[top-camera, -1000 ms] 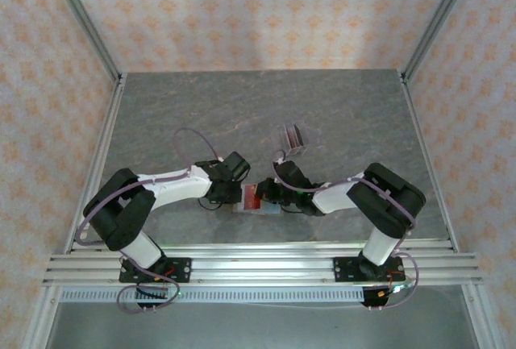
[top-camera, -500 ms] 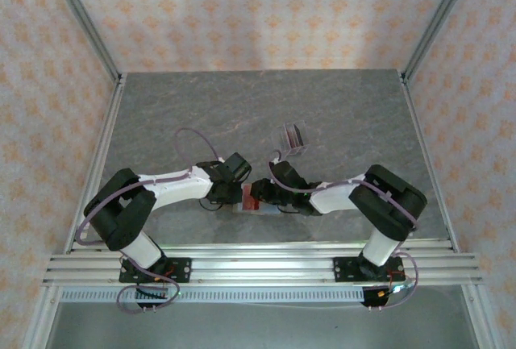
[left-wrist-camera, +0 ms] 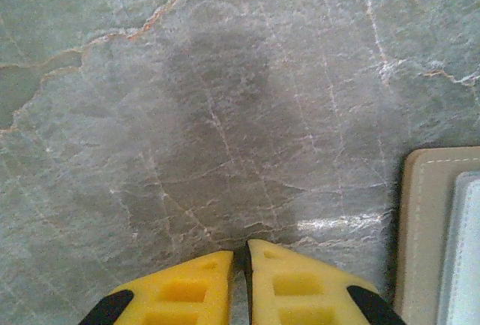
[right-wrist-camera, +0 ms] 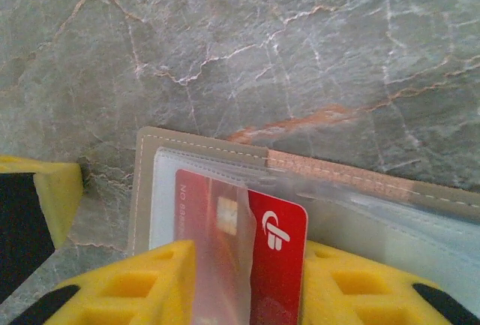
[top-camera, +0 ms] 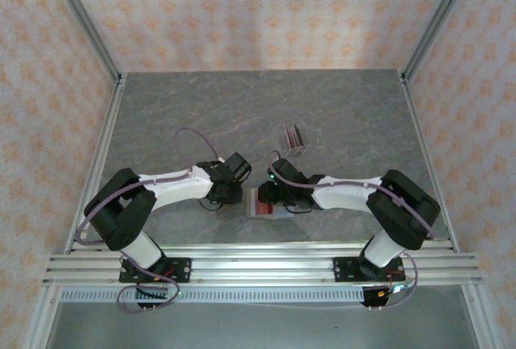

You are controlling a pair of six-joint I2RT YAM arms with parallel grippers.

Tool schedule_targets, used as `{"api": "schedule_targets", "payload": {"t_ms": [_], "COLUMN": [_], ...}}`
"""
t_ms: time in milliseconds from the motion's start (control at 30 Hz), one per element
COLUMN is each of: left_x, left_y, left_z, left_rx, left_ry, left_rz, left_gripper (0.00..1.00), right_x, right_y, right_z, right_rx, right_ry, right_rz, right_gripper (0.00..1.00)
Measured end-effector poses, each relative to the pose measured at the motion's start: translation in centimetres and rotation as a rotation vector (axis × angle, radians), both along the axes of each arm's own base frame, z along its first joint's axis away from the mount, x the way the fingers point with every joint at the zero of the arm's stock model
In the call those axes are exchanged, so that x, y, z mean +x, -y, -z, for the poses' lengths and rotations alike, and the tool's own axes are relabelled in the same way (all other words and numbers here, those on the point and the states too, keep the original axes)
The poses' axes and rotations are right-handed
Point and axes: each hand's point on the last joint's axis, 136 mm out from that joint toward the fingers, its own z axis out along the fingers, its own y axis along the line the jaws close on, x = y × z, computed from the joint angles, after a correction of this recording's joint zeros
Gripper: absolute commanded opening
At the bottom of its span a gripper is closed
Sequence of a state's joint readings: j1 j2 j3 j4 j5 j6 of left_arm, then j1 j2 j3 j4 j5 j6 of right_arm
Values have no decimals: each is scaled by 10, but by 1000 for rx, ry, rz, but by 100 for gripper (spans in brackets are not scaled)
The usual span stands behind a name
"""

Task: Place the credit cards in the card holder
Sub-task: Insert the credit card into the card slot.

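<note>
Card (right-wrist-camera: 277,242) half in holder (right-wrist-camera: 337,173), between right gripper (right-wrist-camera: 249,289) fingers

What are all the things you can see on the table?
table: one, grey marble, under everything.
card holder: one, tan with clear sleeves, open flat between the grippers.
credit card: one, red, partly tucked into a clear sleeve.
rack: one, clear, mid-table.
dark cards: number unclear, standing in the rack.
left gripper: one, yellow fingers, shut, beside the card holder.
right gripper: one, yellow fingers, open, either side of the credit card.
</note>
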State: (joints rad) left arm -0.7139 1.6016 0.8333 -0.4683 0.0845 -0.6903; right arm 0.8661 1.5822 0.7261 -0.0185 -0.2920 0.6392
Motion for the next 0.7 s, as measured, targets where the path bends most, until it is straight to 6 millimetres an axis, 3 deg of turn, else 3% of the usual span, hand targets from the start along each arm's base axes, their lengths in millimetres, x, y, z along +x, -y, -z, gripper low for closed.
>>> {"api": "schedule_targets", "payload": {"t_ms": [267, 433, 700], "left_x": [-1, -4, 10], "left_y": [3, 28, 60], "left_z": [-3, -13, -37], "left_rx": [-18, -85, -153], "left_ry": [-3, -6, 35], "left_rz": [5, 63, 104], "left_gripper": [15, 16, 17], "right_x": [3, 4, 1], "right_y": [13, 26, 37], "right_z": [1, -2, -13], "right_rx": [-66, -100, -127], "right_ry": [-21, -19, -1], "right_rz": [-6, 5, 2], "right_gripper": [40, 39, 39]}}
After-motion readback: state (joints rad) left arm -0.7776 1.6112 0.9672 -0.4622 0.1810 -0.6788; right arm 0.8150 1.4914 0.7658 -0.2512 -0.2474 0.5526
